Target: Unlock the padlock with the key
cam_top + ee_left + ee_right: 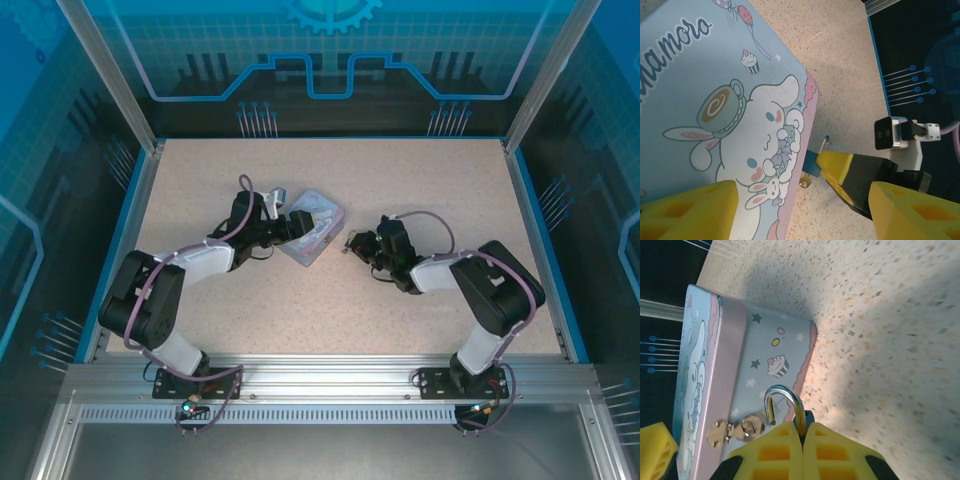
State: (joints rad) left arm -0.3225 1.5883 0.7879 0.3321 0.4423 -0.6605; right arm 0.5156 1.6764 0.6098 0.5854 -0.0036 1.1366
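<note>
The padlock (pixel 807 416) has a small blue body and a silver shackle (pixel 782 400) with one end swung free. My right gripper (pixel 803 434) is shut on it, right beside the brass hasp (pixel 735 430) on the side of the pale blue tin (pixel 765 347). In the left wrist view the padlock (pixel 811 162) is pinched by the right gripper's yellow pad (pixel 840 165) next to the tin (pixel 715 75). My left gripper (pixel 800 215) is open, one finger (pixel 690 210) over the tin's lid. From above, both grippers (pixel 290 225) (pixel 352 243) flank the tin (pixel 318 222). The key is hidden.
The tin lies tilted in the middle of the speckled table (pixel 450 180). Blue frame rails (pixel 530 230) border the table on both sides. The right arm's wrist camera (pixel 890 132) sits close to the left gripper's right finger (pixel 915 210).
</note>
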